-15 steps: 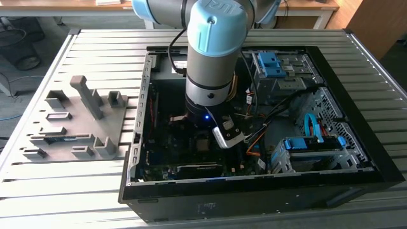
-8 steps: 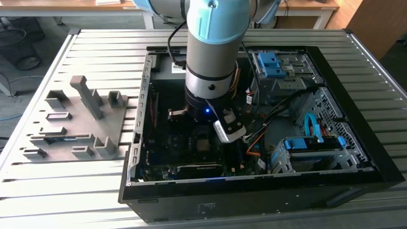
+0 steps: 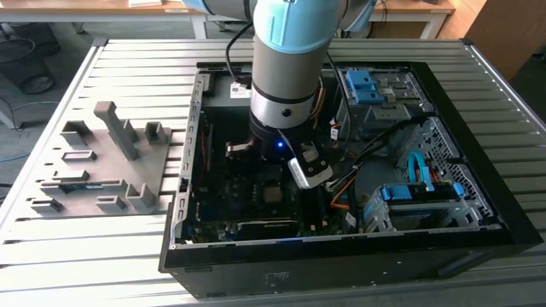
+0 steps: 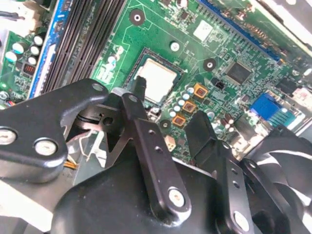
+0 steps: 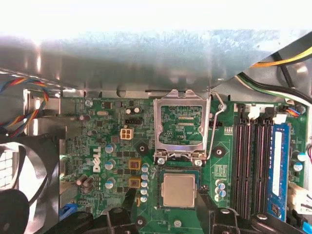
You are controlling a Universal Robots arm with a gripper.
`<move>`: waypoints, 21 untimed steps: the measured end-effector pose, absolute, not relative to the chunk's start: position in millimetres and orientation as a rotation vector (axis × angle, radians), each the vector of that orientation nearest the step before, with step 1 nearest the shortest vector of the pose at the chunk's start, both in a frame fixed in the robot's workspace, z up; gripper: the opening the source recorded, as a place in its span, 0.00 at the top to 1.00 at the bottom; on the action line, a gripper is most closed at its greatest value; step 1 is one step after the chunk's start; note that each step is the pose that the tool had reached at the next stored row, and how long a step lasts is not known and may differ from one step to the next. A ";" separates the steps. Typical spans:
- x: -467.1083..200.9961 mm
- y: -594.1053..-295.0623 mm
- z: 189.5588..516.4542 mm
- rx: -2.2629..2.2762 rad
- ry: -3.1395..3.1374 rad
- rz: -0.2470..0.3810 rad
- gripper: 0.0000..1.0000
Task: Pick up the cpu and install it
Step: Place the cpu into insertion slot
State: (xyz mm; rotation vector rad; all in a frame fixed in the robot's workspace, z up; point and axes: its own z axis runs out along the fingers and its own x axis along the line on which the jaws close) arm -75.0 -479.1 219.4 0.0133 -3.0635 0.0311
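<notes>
The cpu point(image 5: 179, 190), a small square chip with a silvery face, lies flat in its socket on the green motherboard point(image 5: 107, 146). In the second wrist view the cpu point(image 4: 158, 80) sits just beyond one black finger point(image 4: 140, 84). My gripper point(image 5: 166, 196) is open and hovers low over the chip, with one finger on each side and a gap to the chip. The socket's metal load plate point(image 5: 181, 127) stands flipped up beside the chip, its lever point(image 5: 217, 131) raised. In the exterior view my arm point(image 3: 286, 83) reaches down into the open computer case point(image 3: 477, 243).
Black memory slots point(image 5: 253, 161) run along one side of the socket, and a black fan point(image 5: 19, 165) sits on the other side. Cables and blue drive brackets point(image 3: 367, 86) fill the case's right half in the exterior view. A grey parts fixture point(image 3: 102, 166) stands on the slatted table at the exterior view's left.
</notes>
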 end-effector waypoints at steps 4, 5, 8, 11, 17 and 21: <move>-73.9 -475.5 219.3 0.017 -3.063 0.031 0.54; -73.4 -474.5 219.3 0.017 -3.063 0.032 0.60; -71.6 -472.1 219.1 0.018 -3.062 0.039 0.72; -68.6 -470.4 218.7 0.017 -3.061 0.043 0.83; -67.2 -469.5 218.5 0.008 -3.060 0.050 0.90; -67.2 -469.4 218.5 0.006 -3.060 0.050 0.90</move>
